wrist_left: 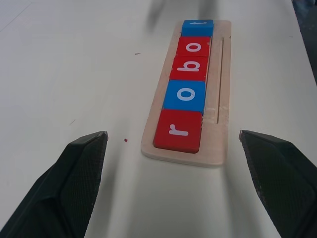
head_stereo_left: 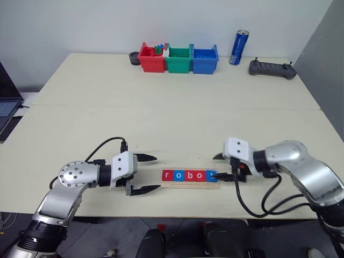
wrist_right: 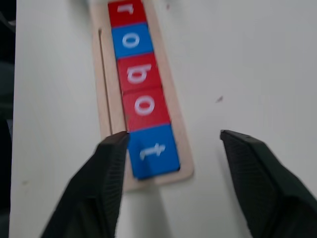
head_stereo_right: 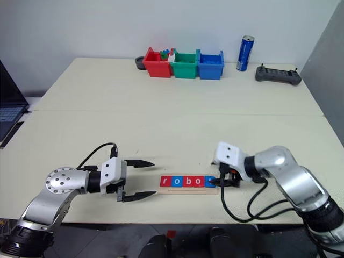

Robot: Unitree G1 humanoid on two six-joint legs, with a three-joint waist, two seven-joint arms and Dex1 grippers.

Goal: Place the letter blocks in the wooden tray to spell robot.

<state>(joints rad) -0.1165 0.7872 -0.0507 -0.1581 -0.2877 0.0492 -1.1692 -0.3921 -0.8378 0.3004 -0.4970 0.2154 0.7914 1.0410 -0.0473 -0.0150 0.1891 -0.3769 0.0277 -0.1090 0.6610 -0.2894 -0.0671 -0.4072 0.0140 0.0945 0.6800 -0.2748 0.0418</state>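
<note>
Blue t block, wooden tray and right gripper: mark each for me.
blue t block (wrist_right: 152,151), right wrist view, on its blue face beside the white letter.
wooden tray (wrist_left: 218,148), left wrist view, on the bare wood beside the r block.
right gripper (wrist_right: 171,136), right wrist view, midway between its open fingertips.

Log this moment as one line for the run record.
five red and blue square letter blocks spell robot in pale wooden tray | left pincer open | right pincer open

Five letter blocks (head_stereo_left: 190,175) fill the wooden tray (head_stereo_left: 191,185) (an open-fingered tool at each end).
</note>
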